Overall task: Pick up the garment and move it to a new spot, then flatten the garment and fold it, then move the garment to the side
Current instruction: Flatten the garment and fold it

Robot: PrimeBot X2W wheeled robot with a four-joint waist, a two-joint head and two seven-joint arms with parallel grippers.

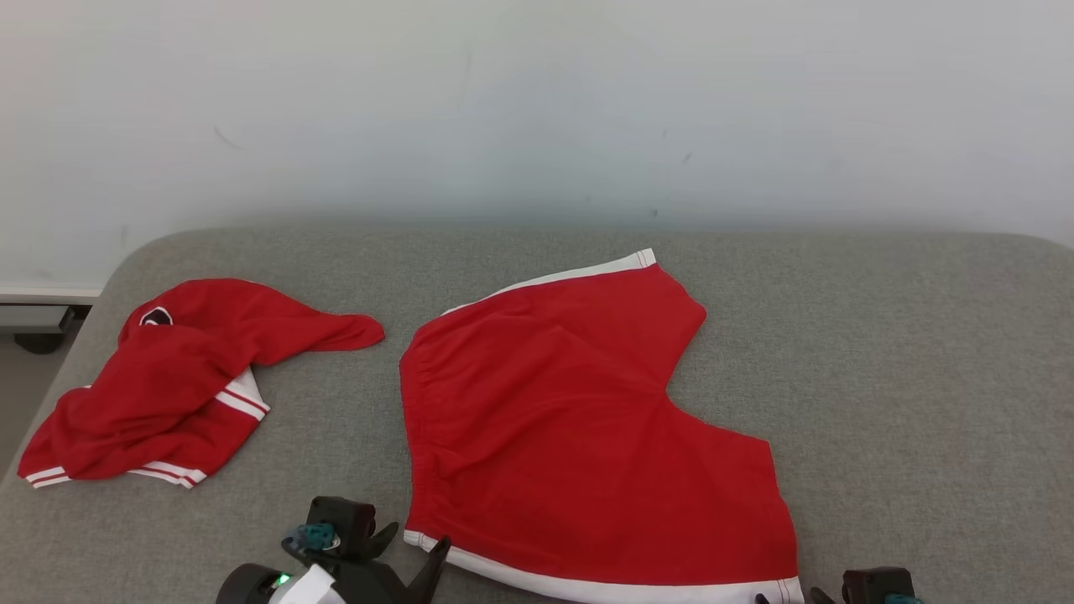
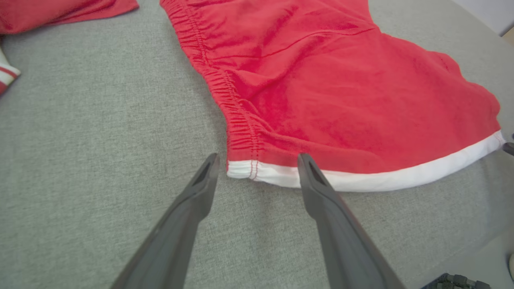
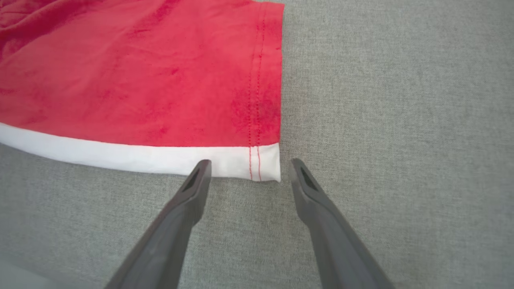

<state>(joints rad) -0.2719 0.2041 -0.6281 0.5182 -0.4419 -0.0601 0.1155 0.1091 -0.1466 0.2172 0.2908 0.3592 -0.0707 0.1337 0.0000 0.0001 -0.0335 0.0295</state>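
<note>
The garment (image 1: 570,419) is a pair of red shorts with a white side band, spread flat on the grey padded surface (image 1: 881,352). My left gripper (image 1: 417,541) stands open at the near corner of the elastic waistband. In the left wrist view the left gripper (image 2: 258,157) has its fingertips straddling that white corner of the garment (image 2: 321,80) without closing on it. My right gripper (image 1: 789,599) is at the near right corner. In the right wrist view the right gripper (image 3: 249,161) is open, its tips on either side of the hem corner of the garment (image 3: 140,80).
A second red garment (image 1: 168,377) with white stripes lies crumpled at the left, and a piece of it (image 2: 60,12) shows in the left wrist view. A pale wall (image 1: 537,101) rises behind the surface. The surface's left edge drops to the floor (image 1: 17,394).
</note>
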